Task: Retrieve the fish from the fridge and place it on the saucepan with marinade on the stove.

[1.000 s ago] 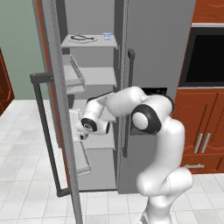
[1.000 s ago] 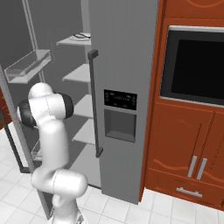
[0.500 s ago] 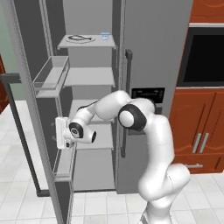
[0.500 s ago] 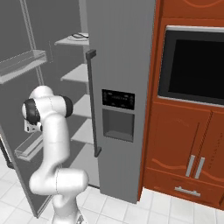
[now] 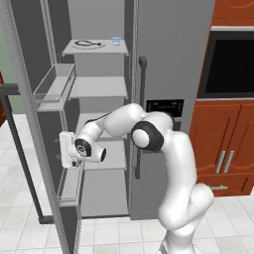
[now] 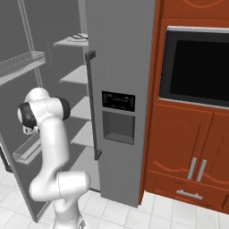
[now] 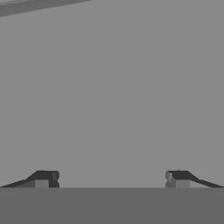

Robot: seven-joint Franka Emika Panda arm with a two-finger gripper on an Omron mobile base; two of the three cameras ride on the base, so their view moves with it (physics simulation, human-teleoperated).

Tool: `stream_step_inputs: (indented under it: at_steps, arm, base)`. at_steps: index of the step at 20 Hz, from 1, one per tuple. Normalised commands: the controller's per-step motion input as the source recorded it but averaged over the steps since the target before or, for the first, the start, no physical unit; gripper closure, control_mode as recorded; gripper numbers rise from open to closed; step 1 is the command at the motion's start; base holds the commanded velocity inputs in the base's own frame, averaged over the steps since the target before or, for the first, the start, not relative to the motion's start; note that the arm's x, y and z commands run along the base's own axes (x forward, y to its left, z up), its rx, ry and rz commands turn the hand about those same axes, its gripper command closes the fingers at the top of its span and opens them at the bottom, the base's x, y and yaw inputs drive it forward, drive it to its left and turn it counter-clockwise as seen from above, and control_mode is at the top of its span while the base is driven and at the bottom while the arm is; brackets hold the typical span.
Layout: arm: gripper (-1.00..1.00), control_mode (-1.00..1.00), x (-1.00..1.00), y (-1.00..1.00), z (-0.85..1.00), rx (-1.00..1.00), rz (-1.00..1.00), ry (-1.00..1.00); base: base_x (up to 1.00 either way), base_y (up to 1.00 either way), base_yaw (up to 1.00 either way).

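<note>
Facing fridge point(image 5: 178, 74) door, end effector point(image 7: 111, 178) agape

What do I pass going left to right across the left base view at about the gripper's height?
Open fridge door → gripper, jaws open at the door's inner side → fridge shelves → dispenser panel → red-brown cabinet doors.

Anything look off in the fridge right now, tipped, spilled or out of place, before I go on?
Nothing stands out. The fridge has its left door swung wide, shelves level and unspilled. The fish lies flat on the top shelf beside a small clear-blue cup, which stands upright. The pincer is open against the door's inner side, holding nothing.
</note>
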Motion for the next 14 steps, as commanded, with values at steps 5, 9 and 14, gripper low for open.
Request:
stream_step_inputs:
  at_steps: [5, 9, 14]
  arm:
    - [-1.00, -1.00, -0.38, -0.14, 0.53, 0.00, -0.01, -0.18]
    - [-1.00, -1.00, -0.45, -0.26, 0.81, 0.00, 0.00, -0.26]
    - [-1.00, -1.00, -0.54, -0.29, 0.88, 0.00, 0.00, -0.24]
  base:
    - [0.00, 0.00, 0.00]
    - [0.00, 0.00, 0.00]
    - [0.00, 0.00, 0.00]
